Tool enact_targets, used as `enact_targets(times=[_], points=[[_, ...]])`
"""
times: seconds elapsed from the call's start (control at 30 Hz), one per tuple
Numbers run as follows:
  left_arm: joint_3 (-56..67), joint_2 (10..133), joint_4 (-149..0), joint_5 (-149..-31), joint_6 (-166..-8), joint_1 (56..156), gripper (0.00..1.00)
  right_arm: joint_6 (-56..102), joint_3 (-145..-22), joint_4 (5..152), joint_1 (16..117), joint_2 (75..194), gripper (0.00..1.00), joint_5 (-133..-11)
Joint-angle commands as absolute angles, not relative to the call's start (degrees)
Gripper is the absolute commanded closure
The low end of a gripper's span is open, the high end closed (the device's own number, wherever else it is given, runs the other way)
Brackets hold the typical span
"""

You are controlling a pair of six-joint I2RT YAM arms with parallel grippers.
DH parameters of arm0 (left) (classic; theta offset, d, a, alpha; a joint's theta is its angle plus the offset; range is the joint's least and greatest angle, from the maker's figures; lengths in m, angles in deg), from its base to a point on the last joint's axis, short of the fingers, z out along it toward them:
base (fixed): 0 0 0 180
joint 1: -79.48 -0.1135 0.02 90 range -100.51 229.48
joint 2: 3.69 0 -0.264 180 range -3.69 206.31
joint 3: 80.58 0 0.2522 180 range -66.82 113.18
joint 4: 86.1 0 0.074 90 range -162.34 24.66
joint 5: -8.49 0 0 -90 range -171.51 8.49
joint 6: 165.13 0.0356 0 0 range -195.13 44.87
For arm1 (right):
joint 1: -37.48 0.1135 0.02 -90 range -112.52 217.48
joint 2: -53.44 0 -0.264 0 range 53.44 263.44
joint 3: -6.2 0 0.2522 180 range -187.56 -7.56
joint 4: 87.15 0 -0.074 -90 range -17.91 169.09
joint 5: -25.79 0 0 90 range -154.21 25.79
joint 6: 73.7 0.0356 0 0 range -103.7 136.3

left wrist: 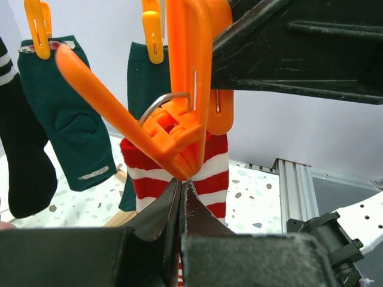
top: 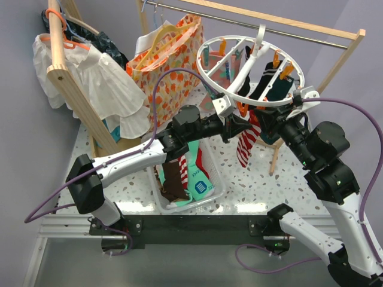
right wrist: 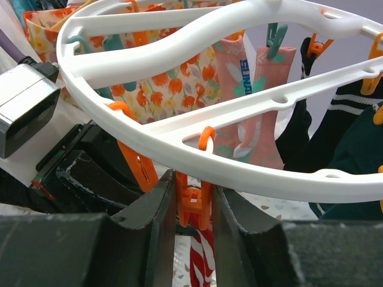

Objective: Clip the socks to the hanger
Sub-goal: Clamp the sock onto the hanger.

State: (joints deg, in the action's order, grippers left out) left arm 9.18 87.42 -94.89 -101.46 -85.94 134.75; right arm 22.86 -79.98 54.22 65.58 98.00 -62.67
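The round white hanger (top: 251, 60) hangs from the metal rod, and its spokes fill the right wrist view (right wrist: 239, 113). A red-and-white striped sock (top: 246, 143) hangs under its near rim. My left gripper (top: 239, 124) is shut on the top of this sock (left wrist: 212, 179), right below an orange clip (left wrist: 179, 137). My right gripper (top: 261, 119) is shut on the same orange clip (right wrist: 194, 203), one finger on each handle, with the sock (right wrist: 203, 257) dangling below. Dark green socks (left wrist: 66, 119) and a pink sock (right wrist: 251, 101) hang clipped on the ring.
A clear basket (top: 212, 191) holding several socks sits on the table under my left arm. A floral bag (top: 170, 66) and a white shirt (top: 102, 78) on an orange clothes hanger hang at the back left. The wooden rail frame (top: 287, 27) spans the back.
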Motion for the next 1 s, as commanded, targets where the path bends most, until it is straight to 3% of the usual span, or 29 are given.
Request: enact_targets(times=[0.0, 0.97], points=[[10.4, 85.6, -97.0, -102.8, -85.3, 134.7, 1.0, 22.5, -80.6, 53.2, 66.0, 98.2, 0.91, -65.5], [13.0, 86.0, -100.6, -103.0, -87.9, 134.6, 1.0, 22.8, -79.7, 53.7, 66.0, 98.0, 0.91, -67.0]])
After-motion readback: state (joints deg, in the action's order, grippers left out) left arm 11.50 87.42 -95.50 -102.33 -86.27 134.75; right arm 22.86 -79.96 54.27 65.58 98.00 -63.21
